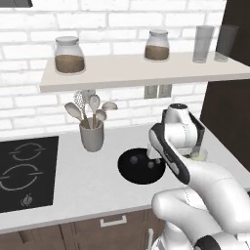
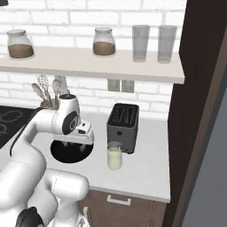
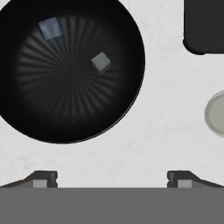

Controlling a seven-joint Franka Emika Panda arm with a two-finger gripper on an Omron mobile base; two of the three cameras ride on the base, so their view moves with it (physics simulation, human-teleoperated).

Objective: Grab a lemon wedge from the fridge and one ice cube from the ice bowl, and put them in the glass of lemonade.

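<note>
White worktop (image 2: 146, 173) under the brick wall, shelf (image 1: 146, 71) above with two jars and two tall glasses. Toaster (image 2: 123, 127) stands at the back, and the ice bowl (image 1: 128, 171) sits left of it, two cubes inside: one (image 3: 51, 28) near the rim, one (image 3: 101, 61) closer to the centre. The glass of lemonade (image 2: 115, 155) is just in front of the toaster, near the bowl. Gripper (image 3: 111, 177) hangs above the bowl's edge, seemingly over bare worktop, jaws spread wide and holding nothing.
</note>
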